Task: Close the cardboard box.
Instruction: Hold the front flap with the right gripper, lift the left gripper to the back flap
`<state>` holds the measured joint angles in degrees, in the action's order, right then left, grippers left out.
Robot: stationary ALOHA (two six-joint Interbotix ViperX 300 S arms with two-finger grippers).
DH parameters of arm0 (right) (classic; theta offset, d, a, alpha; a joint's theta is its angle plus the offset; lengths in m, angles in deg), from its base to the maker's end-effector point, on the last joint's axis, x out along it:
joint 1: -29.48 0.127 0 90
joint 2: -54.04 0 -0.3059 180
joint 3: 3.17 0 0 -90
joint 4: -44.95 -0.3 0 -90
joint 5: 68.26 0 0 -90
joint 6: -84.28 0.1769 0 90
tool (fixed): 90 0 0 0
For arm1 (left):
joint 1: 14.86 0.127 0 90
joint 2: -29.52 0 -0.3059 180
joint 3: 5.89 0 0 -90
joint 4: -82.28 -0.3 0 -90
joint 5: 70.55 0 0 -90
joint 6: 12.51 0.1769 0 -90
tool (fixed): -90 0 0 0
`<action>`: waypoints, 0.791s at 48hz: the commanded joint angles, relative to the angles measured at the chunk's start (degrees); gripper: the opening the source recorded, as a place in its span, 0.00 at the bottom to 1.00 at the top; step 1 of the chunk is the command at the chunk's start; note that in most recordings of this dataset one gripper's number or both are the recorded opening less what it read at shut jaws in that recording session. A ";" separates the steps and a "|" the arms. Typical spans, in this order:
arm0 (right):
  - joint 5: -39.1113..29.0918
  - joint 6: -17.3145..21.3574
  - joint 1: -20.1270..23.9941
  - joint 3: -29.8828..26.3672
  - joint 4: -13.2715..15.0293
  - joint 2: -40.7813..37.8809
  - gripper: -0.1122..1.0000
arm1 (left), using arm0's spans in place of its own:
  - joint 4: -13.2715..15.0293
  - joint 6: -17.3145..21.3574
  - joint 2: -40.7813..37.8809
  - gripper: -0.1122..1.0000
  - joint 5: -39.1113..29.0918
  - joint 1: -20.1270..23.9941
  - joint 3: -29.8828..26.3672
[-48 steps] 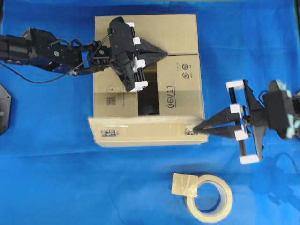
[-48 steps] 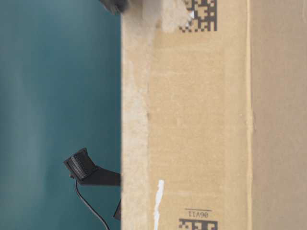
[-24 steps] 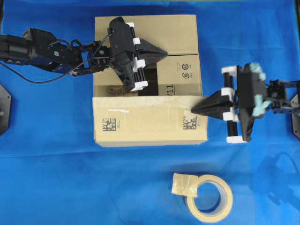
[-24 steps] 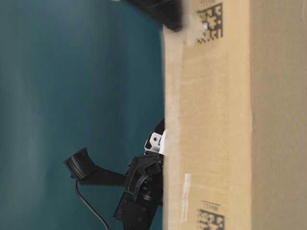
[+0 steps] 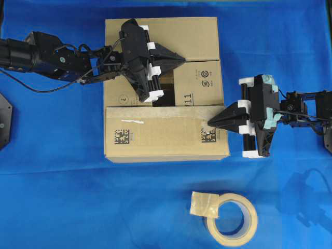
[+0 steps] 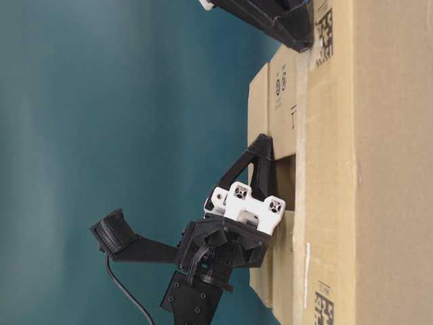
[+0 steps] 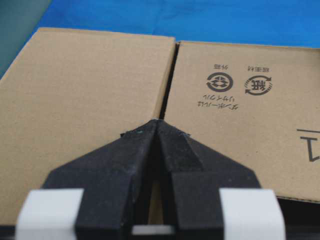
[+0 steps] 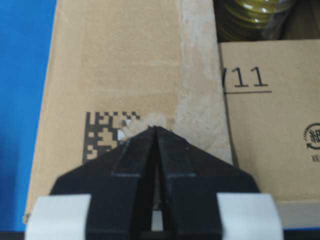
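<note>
Both grippers closed and pressing on the box's flaps, on blue cloth.

Overhead: the box (image 5: 166,88) sits toward the cloth's (image 5: 62,197) far edge; the left gripper (image 5: 179,58), fingers together, rests on the far flaps' seam; the right gripper (image 5: 211,122), fingers together, touches the near flap beside a data-matrix code; a tape roll (image 5: 232,219) lies at the near edge.
Table-level: the box fills the right side.
Left wrist: recycling marks with unreadable small text.
Right wrist: "11", underlined; a gap shows something yellowish inside.
</note>
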<state>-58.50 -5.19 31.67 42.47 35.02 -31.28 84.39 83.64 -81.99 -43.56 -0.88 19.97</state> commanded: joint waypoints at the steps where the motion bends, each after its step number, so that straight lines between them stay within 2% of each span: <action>1: 0.35 -0.18 0.09 -0.62 -0.26 0.09 0.10 | 0.00 -0.26 0.53 0.10 -0.44 -0.35 -0.09; 13: 0.97 -0.18 0.09 -0.62 -0.26 0.18 0.10 | 0.00 -0.62 3.34 0.10 -3.69 -0.44 -0.70; 31: 1.32 -0.26 0.09 -0.62 -0.26 0.09 0.10 | -0.18 0.97 14.77 0.10 -18.90 0.26 -6.50; 38: 1.93 -0.26 0.09 -0.62 -0.26 0.09 0.10 | -0.18 4.48 15.56 0.10 -24.43 3.52 -9.58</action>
<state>-57.19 -5.37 31.67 42.38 34.84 -31.37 84.39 86.63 -68.10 -65.62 0.70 13.20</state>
